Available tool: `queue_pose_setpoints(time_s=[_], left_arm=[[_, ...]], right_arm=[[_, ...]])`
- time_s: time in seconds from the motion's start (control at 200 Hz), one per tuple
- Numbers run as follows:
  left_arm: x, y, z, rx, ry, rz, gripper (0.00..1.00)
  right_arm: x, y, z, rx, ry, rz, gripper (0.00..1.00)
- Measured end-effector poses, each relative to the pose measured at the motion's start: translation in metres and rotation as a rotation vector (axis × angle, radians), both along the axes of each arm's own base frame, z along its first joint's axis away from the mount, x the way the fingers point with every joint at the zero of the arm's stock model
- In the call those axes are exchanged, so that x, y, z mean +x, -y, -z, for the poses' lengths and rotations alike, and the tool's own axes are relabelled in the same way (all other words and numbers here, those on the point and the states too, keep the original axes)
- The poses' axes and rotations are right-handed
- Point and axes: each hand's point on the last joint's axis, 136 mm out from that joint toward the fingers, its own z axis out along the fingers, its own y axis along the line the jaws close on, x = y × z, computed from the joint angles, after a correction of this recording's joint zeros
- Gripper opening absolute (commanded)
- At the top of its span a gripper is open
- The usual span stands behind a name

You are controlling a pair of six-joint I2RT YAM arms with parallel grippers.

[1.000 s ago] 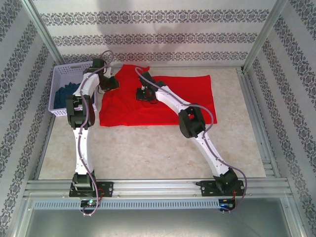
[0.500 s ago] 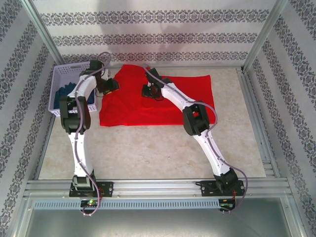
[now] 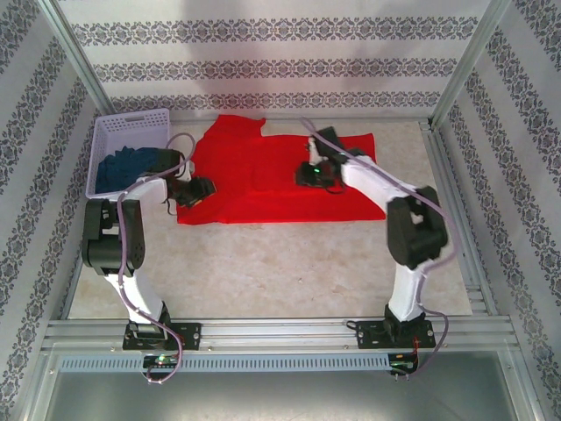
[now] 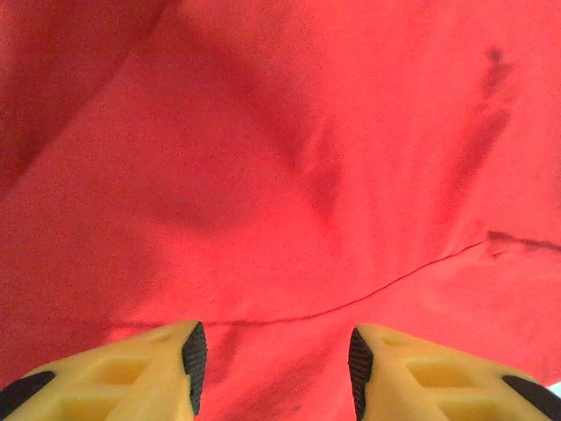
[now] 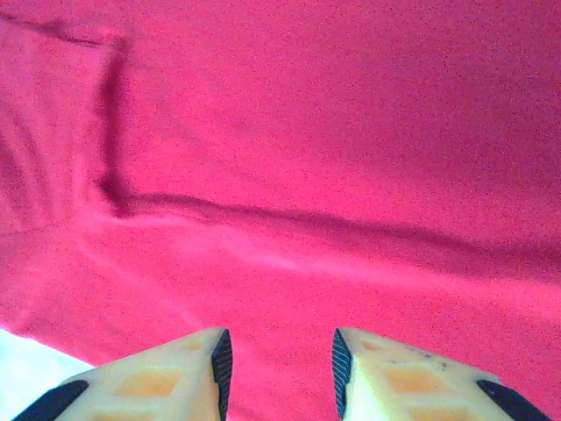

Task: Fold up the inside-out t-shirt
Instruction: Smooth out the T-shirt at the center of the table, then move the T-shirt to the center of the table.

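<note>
Left arm [image 3: 133, 294] and right arm [image 3: 401, 296] have white tubular links and bulky black joint housings; grey cables [image 3: 131, 189] loop alongside each; fingers [image 4: 131, 377] are yellow-orange, recessed, with black ribbed pads [image 4: 194, 355]; a tiny green dot [image 3: 313, 165], perhaps a status light, glows near the right wrist.

One t-shirt [image 3: 263, 189]; one basket [image 3: 131, 130]; two tools [image 3: 200, 189] [image 3: 308, 173]

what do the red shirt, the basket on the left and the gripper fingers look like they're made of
t-shirt: soft matte cloth, likely a cotton knit; it lies limp, with creases and a stitched seam line.
basket: looks like moulded plastic, pale and slightly glossy, with lattice walls.
gripper fingers: hard yellow plastic by the look, with hollowed recesses; the black ribbed pads are perhaps rubber.
</note>
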Motion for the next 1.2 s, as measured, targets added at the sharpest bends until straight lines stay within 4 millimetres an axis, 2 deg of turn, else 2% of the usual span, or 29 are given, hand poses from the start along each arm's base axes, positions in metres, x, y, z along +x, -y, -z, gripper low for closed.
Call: queue_pose_setpoints(time_s=[0.13, 0.18, 0.235, 0.39, 0.485, 0.685, 0.844, 1.004, 1.074, 1.124, 1.199], left_arm=[[-0.007, -0.003, 0.009, 0.014, -0.023, -0.013, 0.49], [-0.008, -0.004, 0.009, 0.021, -0.024, -0.017, 0.49], [-0.008, -0.006, 0.01, 0.031, -0.025, -0.022, 0.48], [-0.008, -0.011, 0.016, 0.059, -0.04, -0.035, 0.48], [-0.012, -0.012, 0.024, 0.071, -0.064, -0.039, 0.47], [-0.028, 0.0, 0.029, 0.079, -0.059, -0.01, 0.47], [-0.066, 0.013, 0.03, 0.075, -0.056, 0.009, 0.48], [-0.12, 0.034, 0.029, 0.075, -0.09, 0.027, 0.48], [-0.142, 0.041, 0.028, 0.085, -0.121, 0.034, 0.49], [-0.153, 0.04, 0.025, 0.095, -0.143, 0.027, 0.49], [-0.154, 0.034, 0.014, 0.128, -0.136, 0.005, 0.53]], right_arm=[[-0.028, 0.081, 0.029, -0.028, -0.088, 0.159, 0.39], [-0.034, 0.1, 0.043, -0.04, -0.128, 0.204, 0.38], [-0.039, 0.113, 0.056, -0.05, -0.178, 0.234, 0.37], [-0.045, 0.136, 0.087, -0.075, -0.281, 0.287, 0.33], [-0.045, 0.147, 0.083, -0.086, -0.291, 0.314, 0.31], [-0.071, 0.167, 0.089, -0.1, -0.361, 0.365, 0.3], [-0.112, 0.178, 0.09, -0.126, -0.402, 0.402, 0.29], [-0.164, 0.189, 0.089, -0.155, -0.444, 0.469, 0.3], [-0.183, 0.192, 0.087, -0.17, -0.455, 0.499, 0.34], [-0.188, 0.193, 0.082, -0.174, -0.445, 0.51, 0.37], [-0.179, 0.193, 0.067, -0.176, -0.361, 0.52, 0.43]])
